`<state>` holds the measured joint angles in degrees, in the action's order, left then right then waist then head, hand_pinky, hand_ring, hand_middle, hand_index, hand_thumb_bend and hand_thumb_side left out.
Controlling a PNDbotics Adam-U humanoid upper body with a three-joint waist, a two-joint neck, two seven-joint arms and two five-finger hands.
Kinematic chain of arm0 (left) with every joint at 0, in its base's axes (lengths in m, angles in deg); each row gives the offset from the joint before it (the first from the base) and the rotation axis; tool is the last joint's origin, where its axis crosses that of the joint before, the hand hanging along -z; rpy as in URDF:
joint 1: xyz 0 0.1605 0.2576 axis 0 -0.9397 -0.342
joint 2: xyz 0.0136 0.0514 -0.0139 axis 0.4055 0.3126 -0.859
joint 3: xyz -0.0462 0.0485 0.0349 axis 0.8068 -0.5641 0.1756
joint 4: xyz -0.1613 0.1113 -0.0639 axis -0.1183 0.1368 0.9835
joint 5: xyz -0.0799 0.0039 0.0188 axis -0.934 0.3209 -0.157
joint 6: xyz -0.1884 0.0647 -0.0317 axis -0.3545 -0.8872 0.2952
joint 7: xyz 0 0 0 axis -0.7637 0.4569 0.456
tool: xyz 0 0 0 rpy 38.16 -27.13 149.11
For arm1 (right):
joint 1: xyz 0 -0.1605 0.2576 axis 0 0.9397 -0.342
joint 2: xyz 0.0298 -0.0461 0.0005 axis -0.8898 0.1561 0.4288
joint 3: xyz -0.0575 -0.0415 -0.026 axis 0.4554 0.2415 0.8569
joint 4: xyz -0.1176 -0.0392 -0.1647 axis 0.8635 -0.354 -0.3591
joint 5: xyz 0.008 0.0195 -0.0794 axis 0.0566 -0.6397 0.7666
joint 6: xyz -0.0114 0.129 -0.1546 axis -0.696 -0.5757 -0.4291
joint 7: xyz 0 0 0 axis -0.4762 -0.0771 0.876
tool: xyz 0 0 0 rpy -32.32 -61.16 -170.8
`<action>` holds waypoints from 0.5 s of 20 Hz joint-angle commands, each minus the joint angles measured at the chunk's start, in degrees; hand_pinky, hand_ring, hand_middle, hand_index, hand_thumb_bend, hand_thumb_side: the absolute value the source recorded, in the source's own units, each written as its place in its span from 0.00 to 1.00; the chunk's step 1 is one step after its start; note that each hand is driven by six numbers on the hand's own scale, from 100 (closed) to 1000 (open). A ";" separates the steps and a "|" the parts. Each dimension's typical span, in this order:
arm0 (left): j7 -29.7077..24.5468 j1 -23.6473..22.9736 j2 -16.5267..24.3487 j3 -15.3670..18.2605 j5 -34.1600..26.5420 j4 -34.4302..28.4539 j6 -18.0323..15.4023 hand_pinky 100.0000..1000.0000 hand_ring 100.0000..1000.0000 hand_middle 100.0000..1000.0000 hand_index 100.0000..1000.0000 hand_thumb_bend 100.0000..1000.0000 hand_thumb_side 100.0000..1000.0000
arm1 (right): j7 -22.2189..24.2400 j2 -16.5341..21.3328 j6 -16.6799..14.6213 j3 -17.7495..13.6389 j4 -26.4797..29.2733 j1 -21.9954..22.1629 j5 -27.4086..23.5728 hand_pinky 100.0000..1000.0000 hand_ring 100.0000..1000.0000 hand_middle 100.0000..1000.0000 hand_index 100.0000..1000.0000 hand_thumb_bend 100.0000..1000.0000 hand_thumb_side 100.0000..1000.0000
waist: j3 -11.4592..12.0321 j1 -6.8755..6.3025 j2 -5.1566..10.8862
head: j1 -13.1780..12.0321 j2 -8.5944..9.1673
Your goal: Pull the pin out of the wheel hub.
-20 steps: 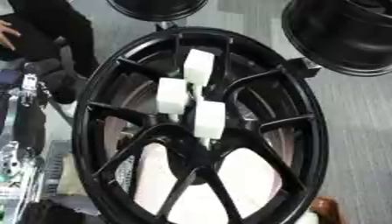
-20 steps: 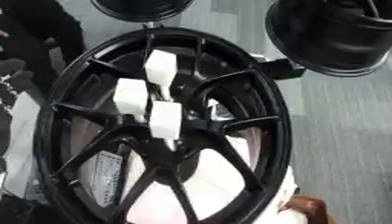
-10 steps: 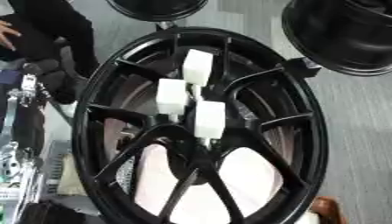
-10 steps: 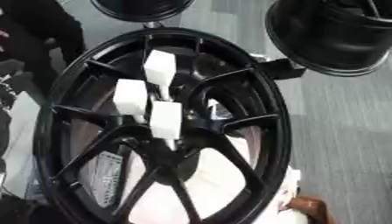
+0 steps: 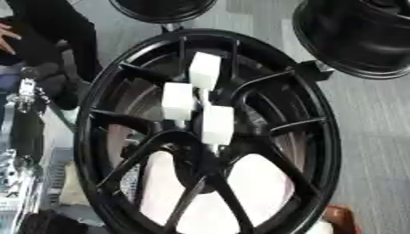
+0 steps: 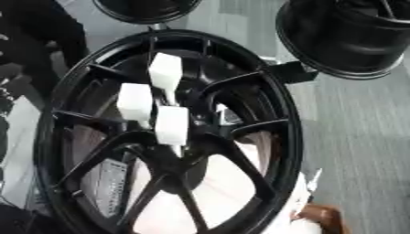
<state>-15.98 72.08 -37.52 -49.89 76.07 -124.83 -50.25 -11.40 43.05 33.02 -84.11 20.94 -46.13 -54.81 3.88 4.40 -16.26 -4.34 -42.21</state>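
Wheel hub: a large black alloy wheel fills both views, glossy painted metal, round rim with slim spokes that fork as they run out from the centre; it lies tilted in the picture, its face toward the camera.
Pins: three white blocks stand at the hub's centre, box-shaped with flat matte faces, each on a thin white stem. The upper pin is nearest the far rim, the left pin sits beside and below it, the lower pin is closest to the hub's middle. All three are seated in the hub, close together but not touching.
Under the spokes: a pale, smooth surface shows through the lower openings.
Label: a light grey strip with small print shows through a lower left opening in the right eye view; the writing cannot be read.
Other wheels: a second black rim, deep-barrelled and shiny, lies at the upper right, and the edge of a third at the top.
Floor: grey, finely ribbed on the right.
Hands: whether the robot's hands are spread or closed cannot be told from either view.
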 commanded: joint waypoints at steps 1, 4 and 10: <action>-0.17 0.12 0.85 0.06 0.01 -0.88 -0.16 0.89 0.79 0.77 0.78 0.00 0.84 | -1.64 1.57 -2.90 0.62 5.45 -0.50 -1.63 0.88 0.76 0.66 0.73 0.03 0.24 | -0.19 -0.06 1.04 | 0.09 0.49; -0.22 0.16 0.84 0.03 -0.01 -0.89 -0.18 0.89 0.79 0.77 0.78 0.00 0.84 | -1.62 1.25 -5.94 1.17 10.48 0.21 -2.12 0.88 0.76 0.65 0.73 0.02 0.25 | -0.21 -0.13 1.08 | 0.10 0.63; -0.36 0.16 0.83 -0.04 -0.06 -0.88 -0.21 0.89 0.79 0.77 0.78 0.00 0.84 | 0.44 1.12 -5.90 2.23 20.54 1.30 -1.24 0.88 0.76 0.65 0.73 0.04 0.25 | -0.21 -0.23 1.12 | 0.32 0.74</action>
<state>-16.16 72.08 -37.52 -49.90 76.06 -124.83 -50.38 -11.41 42.53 26.96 -81.37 38.91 -44.62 -56.34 3.82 4.32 -16.24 -4.22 -42.18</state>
